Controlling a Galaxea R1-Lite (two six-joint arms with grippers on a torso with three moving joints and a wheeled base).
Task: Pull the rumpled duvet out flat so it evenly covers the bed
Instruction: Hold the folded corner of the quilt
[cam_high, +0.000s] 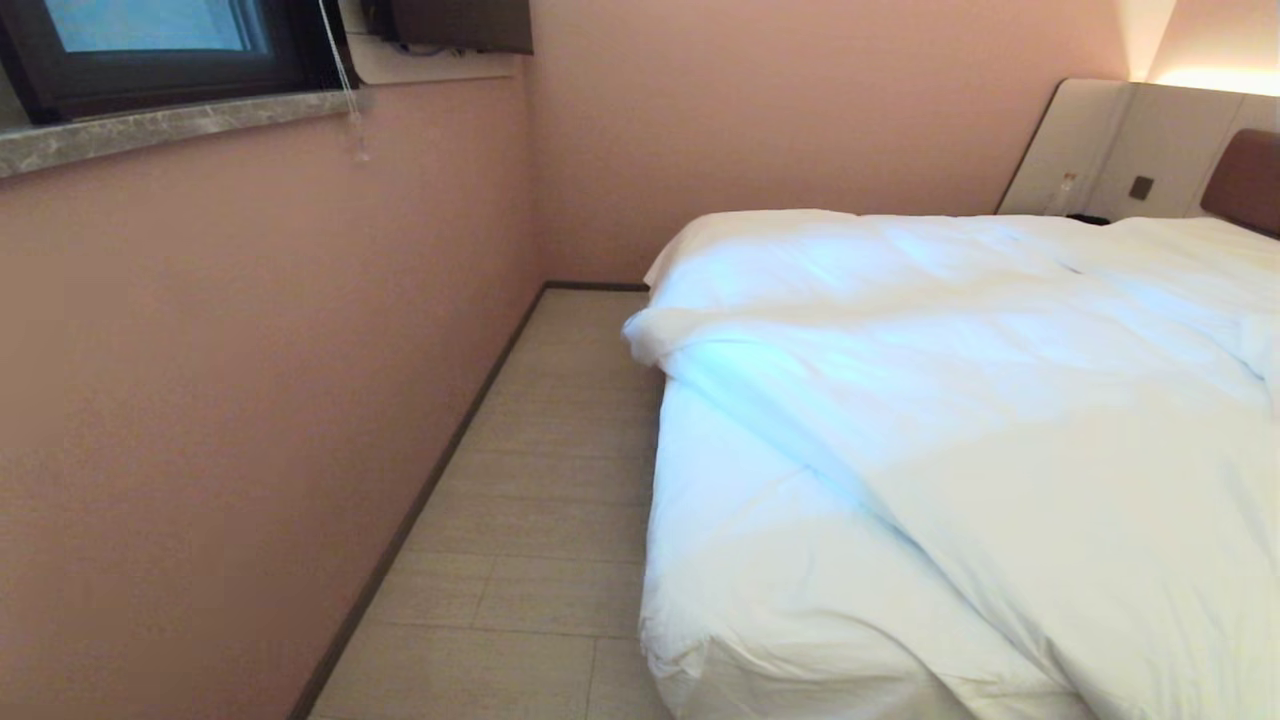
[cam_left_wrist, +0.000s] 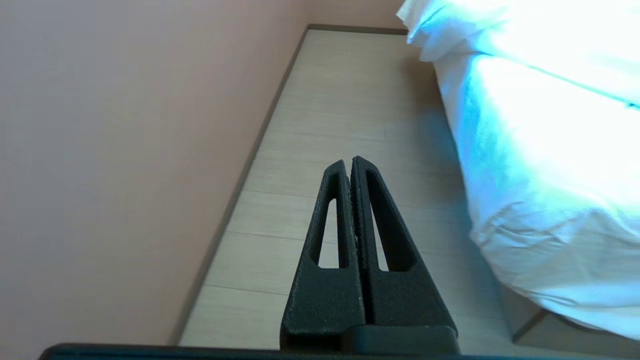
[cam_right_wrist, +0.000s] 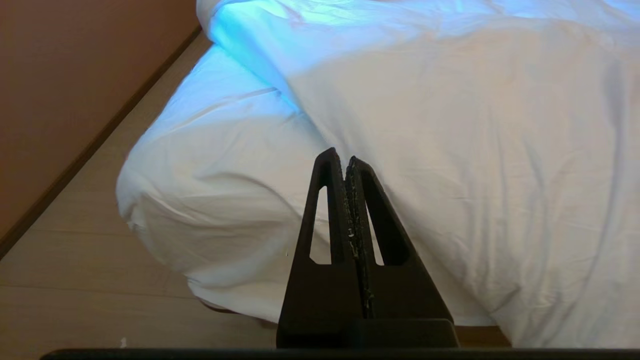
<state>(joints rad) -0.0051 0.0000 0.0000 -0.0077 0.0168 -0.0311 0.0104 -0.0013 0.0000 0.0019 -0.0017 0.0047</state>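
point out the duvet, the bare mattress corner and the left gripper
duvet (cam_high: 1000, 400), head view, on its broad wrinkled top
bare mattress corner (cam_high: 760, 590), head view, on the uncovered sheet near the foot of the bed
left gripper (cam_left_wrist: 350, 162), left wrist view, at the closed fingertips above the floor

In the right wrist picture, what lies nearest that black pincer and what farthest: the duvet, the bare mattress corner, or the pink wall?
From the right gripper, shut and holding nothing:
1. Duvet: right beyond the tips, spread across the bed.
2. Mattress corner: uncovered, off to one side of the tips, nearly as close.
3. Wall: farthest, across the strip of floor beside the bed.
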